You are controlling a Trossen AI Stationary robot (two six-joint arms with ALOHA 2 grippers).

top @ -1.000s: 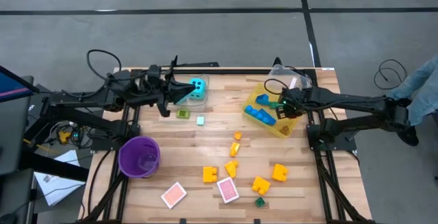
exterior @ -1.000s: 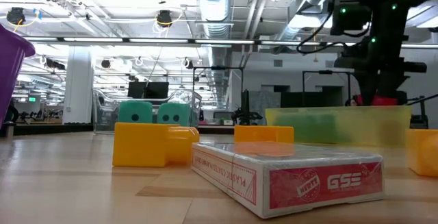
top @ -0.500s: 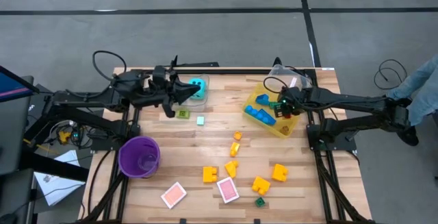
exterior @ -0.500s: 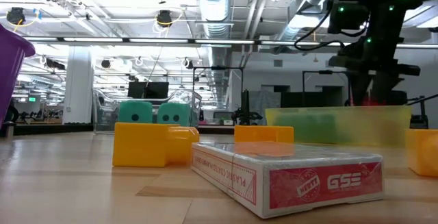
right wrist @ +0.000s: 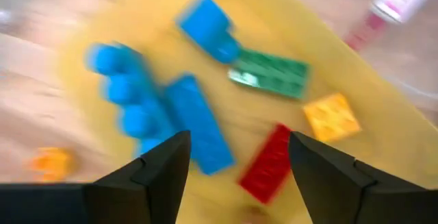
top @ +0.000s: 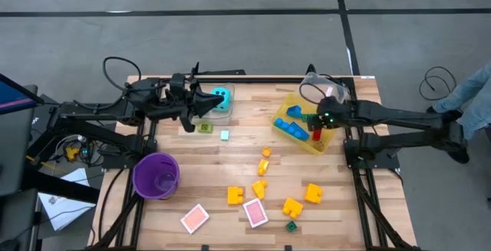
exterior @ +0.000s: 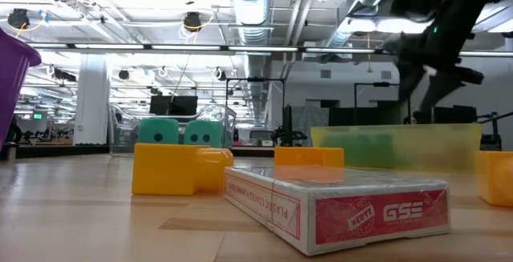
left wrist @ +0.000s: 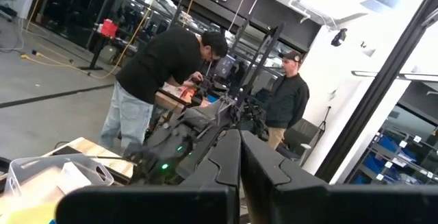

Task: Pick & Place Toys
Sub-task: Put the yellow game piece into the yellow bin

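Note:
My right gripper (top: 318,123) hangs open above the yellow bin (top: 324,145), pointing steeply down. Below its fingers in the bin lie a red brick (right wrist: 268,164), blue bricks (right wrist: 185,125), a green brick (right wrist: 270,75) and an orange brick (right wrist: 330,116). My left gripper (top: 205,103) is shut and empty, held high beside the cyan die (top: 221,96) at the far left. Yellow bricks (top: 235,196), orange bricks (top: 263,166) and pink cards (top: 255,213) lie flat on the table's near half.
A purple cup (top: 156,176) stands at the near left. A clear tub (top: 326,90) sits behind the bin. Small green bricks (top: 205,127) lie near the die. The card deck (exterior: 345,202) and a yellow brick (exterior: 172,168) fill the low view. People stand beyond the table.
My right gripper has opened over the bin and let go of the red brick, which now lies inside the bin. The gripper has risen a little and tipped up from pointing nearly straight down.

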